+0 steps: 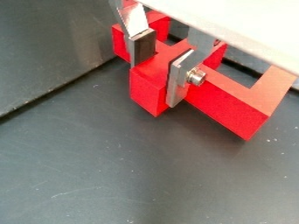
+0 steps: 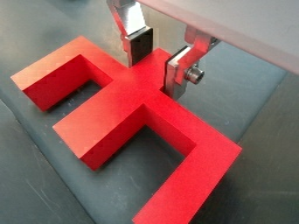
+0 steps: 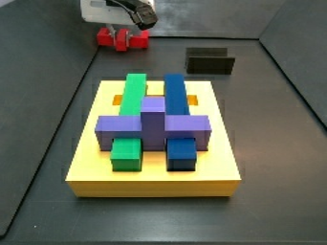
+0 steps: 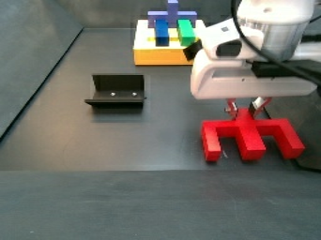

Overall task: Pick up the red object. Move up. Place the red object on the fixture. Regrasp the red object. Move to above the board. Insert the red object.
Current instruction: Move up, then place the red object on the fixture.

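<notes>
- Your gripper (image 4: 246,109), white-bodied w/ flat silver finger plates and dark pads, sits low at right of centre in a side view, directly over the bright red blocky bridge-shaped piece (image 4: 252,137).
- In the side view w/ the board up front, you see the gripper (image 3: 129,29) only at the top edge, upper left, w/ the red piece (image 3: 122,38) held in its fingers just above the dark floor.
- Red piece is held level just off the floor: bar across, two legs plus a central stub pointing toward the lower edge of that side view.
- Both wrist views: fingers (image 1: 179,77) straddle the red piece (image 1: 216,101) at its bar. In a wrist view the near plate looks pressed on the red face (image 2: 128,109); the far pad (image 2: 139,45) grips the opposite face.
- Jaws are narrowed around the bar; they're clamped on it.
- Small dark grey-black open box-like fixture (image 4: 116,91) stands left of centre, well apart from the red piece; in the other-angle side view it's at upper right (image 3: 211,61).
- Large thick yellow square slab (image 3: 156,173) fills the lower middle, carrying green, blue and purple blocks; it's at top centre here (image 4: 157,55).
</notes>
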You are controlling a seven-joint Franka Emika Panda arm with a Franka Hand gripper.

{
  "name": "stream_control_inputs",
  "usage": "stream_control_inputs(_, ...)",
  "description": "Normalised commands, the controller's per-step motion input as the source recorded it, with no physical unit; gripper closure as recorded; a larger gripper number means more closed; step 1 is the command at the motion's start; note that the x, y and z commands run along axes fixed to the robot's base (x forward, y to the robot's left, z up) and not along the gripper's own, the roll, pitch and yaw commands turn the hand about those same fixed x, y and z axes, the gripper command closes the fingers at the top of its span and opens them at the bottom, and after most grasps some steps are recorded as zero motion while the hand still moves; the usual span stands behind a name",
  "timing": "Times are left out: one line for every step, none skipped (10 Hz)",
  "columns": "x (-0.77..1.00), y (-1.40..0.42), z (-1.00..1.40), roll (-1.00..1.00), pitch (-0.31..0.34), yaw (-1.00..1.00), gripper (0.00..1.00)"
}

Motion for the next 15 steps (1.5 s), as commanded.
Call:
stream_control_inputs(0.00,0.01,0.77,0.01,0.029,-0.01,1.00)
stream_control_inputs(-0.02,0.01,0.55,0.05,0.061,-0.01,1.00)
stream_control_inputs(0.00,0.00,0.28,0.10,0.062,0.00,1.00)
stream_control_inputs(0.03,-0.09,-0.05,0.00,0.000,0.00,1.00)
stream_control_inputs(0.68,-0.38,0.00,0.00,0.000,-0.11,1.00)
stream_control_inputs(0.97,-0.46,0.00,0.00,0.006,-0.05,1.00)
stream_control_inputs(0.99,-0.43,0.00,0.00,0.037,-0.03,1.00)
stream_control_inputs(1.00,-0.44,0.00,0.00,0.060,-0.01,1.00)
stream_control_inputs(1.00,-0.45,0.00,-0.01,0.071,0.00,1.00)
stream_control_inputs(1.00,-0.31,0.09,-0.23,0.134,-0.02,1.00)
stream_control_inputs(1.00,-0.26,0.15,-0.31,0.149,-0.02,1.00)
stream_control_inputs(1.00,-0.17,0.19,-0.41,0.177,-0.01,1.00)
stream_control_inputs(1.00,-0.17,0.21,-0.47,0.177,-0.03,1.00)
stream_control_inputs(1.00,-0.15,0.20,-0.53,0.200,-0.05,1.00)
stream_control_inputs(0.98,-0.15,0.17,-0.69,0.237,-0.09,1.00)
